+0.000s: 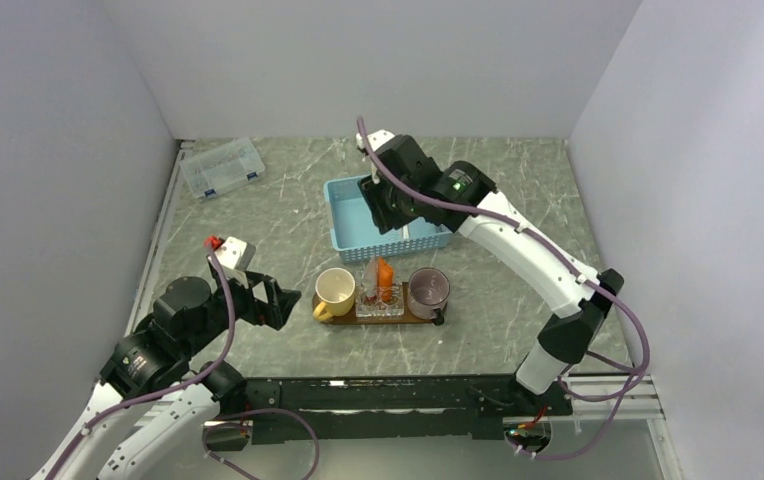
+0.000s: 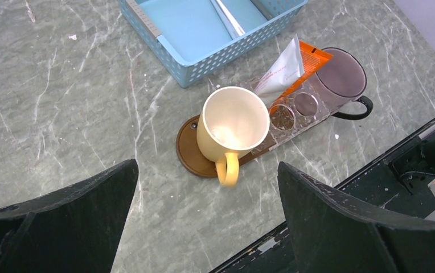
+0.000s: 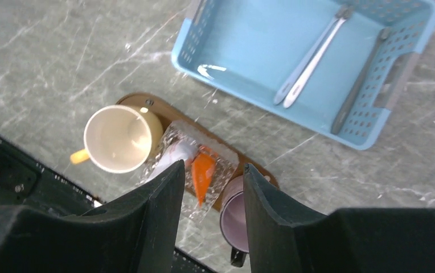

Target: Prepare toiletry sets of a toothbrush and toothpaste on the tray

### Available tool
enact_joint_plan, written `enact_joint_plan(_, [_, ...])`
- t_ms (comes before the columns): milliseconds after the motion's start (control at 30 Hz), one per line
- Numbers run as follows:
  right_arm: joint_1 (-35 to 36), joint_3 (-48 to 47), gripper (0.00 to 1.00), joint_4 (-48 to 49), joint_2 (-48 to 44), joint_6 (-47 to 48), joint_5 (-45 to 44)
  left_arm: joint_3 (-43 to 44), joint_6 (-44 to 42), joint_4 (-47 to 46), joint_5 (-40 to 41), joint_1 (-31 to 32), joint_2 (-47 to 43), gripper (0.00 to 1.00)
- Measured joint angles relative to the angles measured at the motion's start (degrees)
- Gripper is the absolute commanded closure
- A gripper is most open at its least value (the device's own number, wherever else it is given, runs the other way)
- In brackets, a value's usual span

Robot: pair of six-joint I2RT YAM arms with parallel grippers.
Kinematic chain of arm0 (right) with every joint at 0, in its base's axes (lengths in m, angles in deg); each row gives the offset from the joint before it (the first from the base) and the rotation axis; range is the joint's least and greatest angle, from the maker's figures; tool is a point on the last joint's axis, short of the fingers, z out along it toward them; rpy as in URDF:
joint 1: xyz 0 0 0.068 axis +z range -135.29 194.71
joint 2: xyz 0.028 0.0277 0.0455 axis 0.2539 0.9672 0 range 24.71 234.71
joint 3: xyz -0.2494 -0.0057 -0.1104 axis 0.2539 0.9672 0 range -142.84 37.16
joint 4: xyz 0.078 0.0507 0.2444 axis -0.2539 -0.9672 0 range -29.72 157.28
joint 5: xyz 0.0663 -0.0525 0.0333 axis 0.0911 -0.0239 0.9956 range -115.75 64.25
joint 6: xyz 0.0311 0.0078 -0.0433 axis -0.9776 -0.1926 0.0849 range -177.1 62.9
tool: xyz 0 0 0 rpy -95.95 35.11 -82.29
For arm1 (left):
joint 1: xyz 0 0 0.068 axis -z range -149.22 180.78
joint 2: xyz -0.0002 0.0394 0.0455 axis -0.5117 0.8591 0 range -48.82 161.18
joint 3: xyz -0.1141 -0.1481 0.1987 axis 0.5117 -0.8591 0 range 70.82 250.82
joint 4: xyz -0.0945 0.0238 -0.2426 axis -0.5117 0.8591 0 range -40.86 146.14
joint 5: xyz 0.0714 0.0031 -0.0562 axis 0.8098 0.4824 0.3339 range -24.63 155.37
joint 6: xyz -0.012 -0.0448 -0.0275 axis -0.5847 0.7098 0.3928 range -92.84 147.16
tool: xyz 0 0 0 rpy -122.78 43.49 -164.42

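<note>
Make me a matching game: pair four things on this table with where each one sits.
Things:
1. yellow mug
2. purple mug
3. white toothbrush
4. orange toothpaste tube

Places:
A. lying in the blue basket
B. leaning in the clear holder
C. on the left end of the tray
D. on the right end of the tray

Pairs: 1-C, 2-D, 3-A, 4-B
</note>
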Motion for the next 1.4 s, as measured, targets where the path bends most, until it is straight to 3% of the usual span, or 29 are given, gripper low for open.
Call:
enact_joint_plan(200, [-5.16, -5.09, 0.56, -0.39, 3.76, 1.18, -0.22, 0.0, 0.0, 0.0, 0.0, 0.0, 0.52, 0.01])
enact_joint_plan(833, [-17.4, -6.08, 0.58, 4.83, 23.69, 1.9, 0.09, 0.02, 0.0, 0.04, 1.46, 0.0, 2.27, 0.01])
enact_joint_plan(1400, [-20.72, -6.71, 0.6, 9.22, 33.79, 1.22, 0.24, 0.0, 0.0, 0.04, 1.73, 0.0, 3.52, 0.01])
